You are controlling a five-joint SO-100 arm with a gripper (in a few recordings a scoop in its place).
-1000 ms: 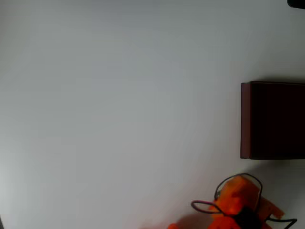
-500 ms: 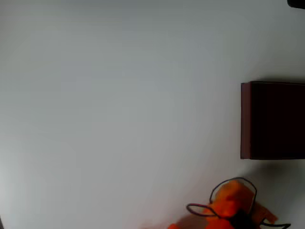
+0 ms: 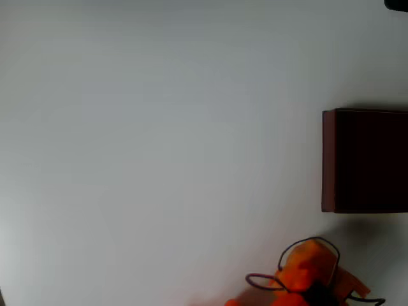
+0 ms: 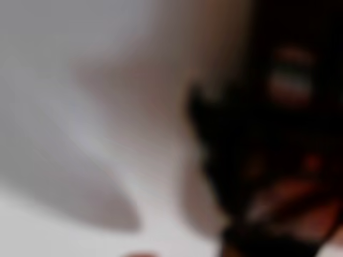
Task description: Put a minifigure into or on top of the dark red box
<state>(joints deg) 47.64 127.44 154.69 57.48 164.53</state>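
Note:
The dark red box (image 3: 364, 160) sits at the right edge of the overhead view, its near-black interior facing up, partly cut off by the frame. The orange arm with its gripper (image 3: 308, 273) and looping black cables is low at the bottom edge, below and slightly left of the box, apart from it. Its fingers cannot be made out there. In the wrist view a blurred blackish lumpy shape (image 4: 273, 150) with reddish patches sits very close to the lens. It is too blurred to tell whether this is the minifigure or whether the fingers hold it.
The white table (image 3: 159, 146) stretches wide to the left and top of the overhead view. A small dark object (image 3: 396, 4) pokes in at the top right corner. The arm's soft shadow lies under the box.
The orange arm has drifted a little to the left and down toward the bottom edge of the overhead view. The box has not moved.

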